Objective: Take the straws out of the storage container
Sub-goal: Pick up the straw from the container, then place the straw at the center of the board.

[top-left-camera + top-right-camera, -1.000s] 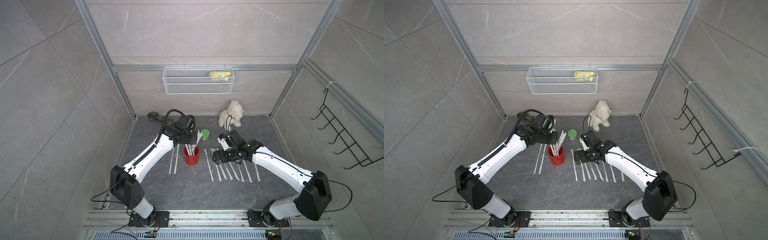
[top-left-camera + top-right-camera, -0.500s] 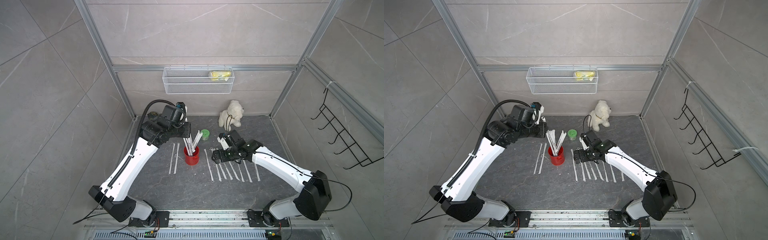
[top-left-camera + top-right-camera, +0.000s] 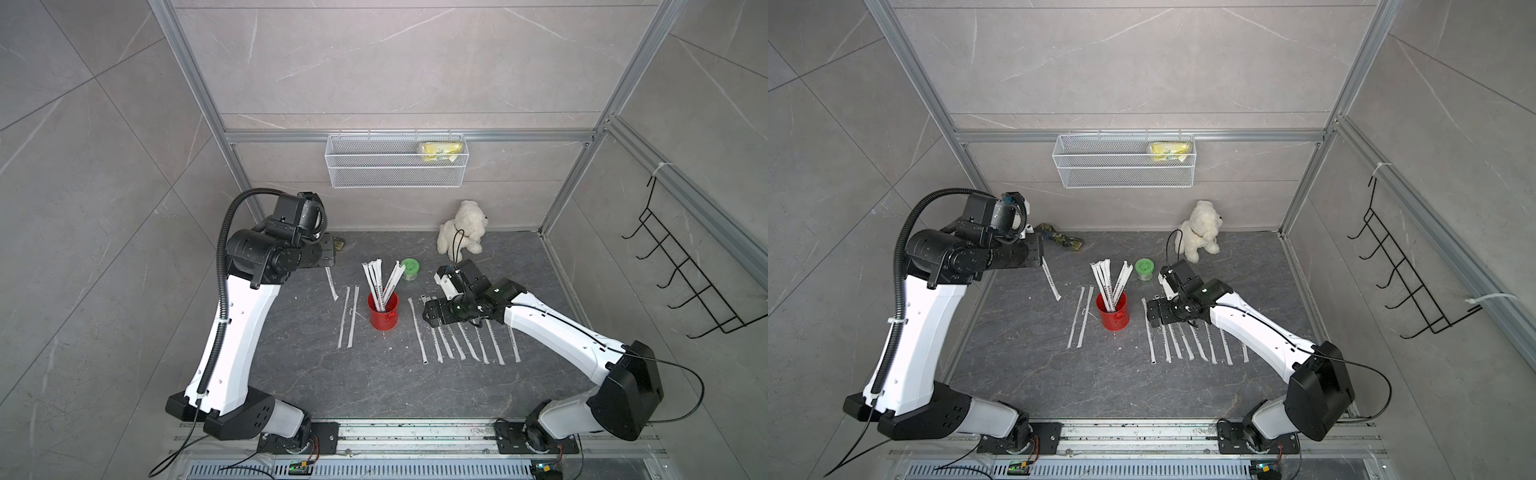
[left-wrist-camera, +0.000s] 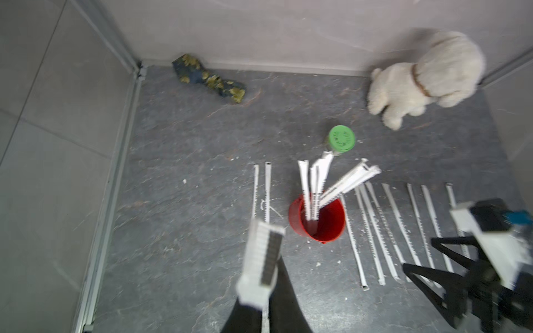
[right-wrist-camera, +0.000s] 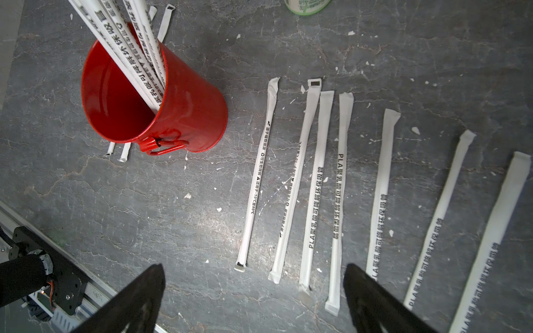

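Note:
The red storage container [image 3: 383, 311] [image 3: 1113, 311] stands mid-floor with several white straws [image 3: 380, 278] [image 4: 317, 181] leaning out of it. My left gripper [image 3: 326, 255] [image 4: 271, 276] is raised, left of and behind the can. It is shut on one straw [image 3: 331, 284] [image 3: 1050, 278] that hangs slanting from it. My right gripper [image 3: 428, 318] [image 5: 253, 269] stands open and empty, low over a row of several straws [image 3: 457, 336] [image 5: 317, 187] lying right of the can. Two more straws [image 3: 348, 316] lie left of the can.
A green-lidded jar [image 3: 410, 268] stands just behind the can, and a white plush dog [image 3: 461, 228] sits by the back wall. A patterned cloth [image 3: 1059, 240] lies in the back left corner. A wire basket [image 3: 395, 166] hangs on the back wall and a black hook rack [image 3: 685, 274] on the right wall.
My left arm has risen from over the can and swung back to the left, carrying one straw out with it. The right arm has not moved.

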You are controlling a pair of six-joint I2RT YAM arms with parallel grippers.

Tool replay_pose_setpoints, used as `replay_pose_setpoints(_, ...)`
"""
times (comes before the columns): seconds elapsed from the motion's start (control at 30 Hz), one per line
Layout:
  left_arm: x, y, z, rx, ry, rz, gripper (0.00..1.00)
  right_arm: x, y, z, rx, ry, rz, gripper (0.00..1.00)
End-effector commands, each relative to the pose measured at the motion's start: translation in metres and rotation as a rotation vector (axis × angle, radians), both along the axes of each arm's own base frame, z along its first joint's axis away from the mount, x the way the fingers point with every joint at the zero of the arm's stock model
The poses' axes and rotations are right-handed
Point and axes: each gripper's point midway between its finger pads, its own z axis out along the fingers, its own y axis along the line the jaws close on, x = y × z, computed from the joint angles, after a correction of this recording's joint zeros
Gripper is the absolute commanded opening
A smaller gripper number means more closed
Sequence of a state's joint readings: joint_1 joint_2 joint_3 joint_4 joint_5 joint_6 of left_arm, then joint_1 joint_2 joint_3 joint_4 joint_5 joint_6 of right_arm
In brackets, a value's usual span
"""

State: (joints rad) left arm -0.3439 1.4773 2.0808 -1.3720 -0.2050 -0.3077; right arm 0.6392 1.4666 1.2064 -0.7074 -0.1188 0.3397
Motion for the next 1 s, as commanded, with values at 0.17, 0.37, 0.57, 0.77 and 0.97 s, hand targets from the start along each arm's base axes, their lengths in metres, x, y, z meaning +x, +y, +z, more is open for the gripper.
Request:
replay_pose_setpoints(0.17,0.011,0.044,-0.095,0.140,0.407,0.090,0.08,0.000,-0.001,-0.005,-0.018,0.016,0.016,1.00)
replay_pose_setpoints(0.37,0.031,0.032,-0.149,0.122,0.569,0.050,0.08,-0.003,-0.002,-0.008,-0.028,0.029,0.022,1.00)
replay_pose_setpoints(0.57,0.050,0.017,-0.189,0.087,0.691,0.004,0.08,-0.004,-0.006,-0.011,-0.050,0.032,0.029,1.00)
replay_pose_setpoints(0.77,0.061,0.012,-0.224,0.097,0.803,-0.023,0.08,-0.006,-0.008,-0.014,-0.062,0.037,0.033,1.00)
replay_pose_setpoints(0.97,0.067,0.014,-0.244,0.116,0.848,-0.022,0.08,-0.007,-0.009,-0.017,-0.067,0.040,0.034,1.00)
